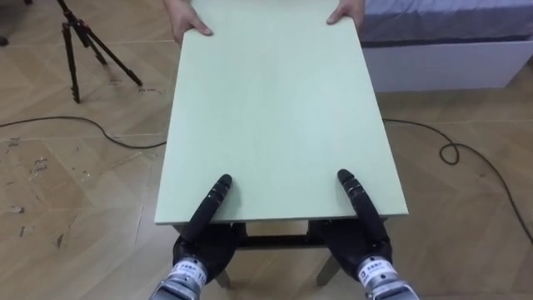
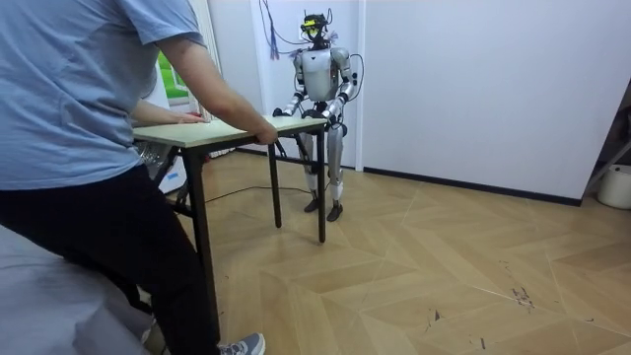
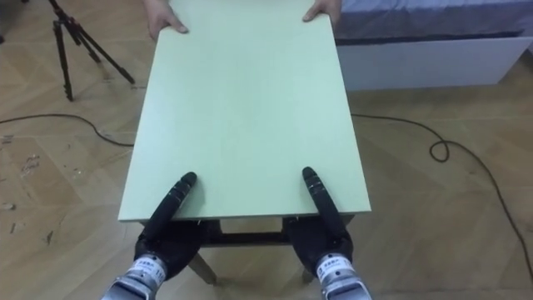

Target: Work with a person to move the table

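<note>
A table with a pale green top (image 1: 275, 108) stands between me and a person. My left hand (image 1: 206, 218) is on its near edge at the left corner, thumb flat on top and fingers hidden beneath. My right hand (image 1: 361, 212) grips the near edge the same way at the right corner. At the far end the person's hands (image 1: 190, 25) rest on the two far corners. In the room view the person (image 2: 79, 99) leans over the table (image 2: 237, 133), facing me across it.
A black tripod (image 1: 79, 50) stands on the wooden floor to the table's left. A bed (image 1: 450, 42) with a white base lies at the far right. Dark cables (image 1: 454, 152) loop over the floor on both sides. White walls stand behind me.
</note>
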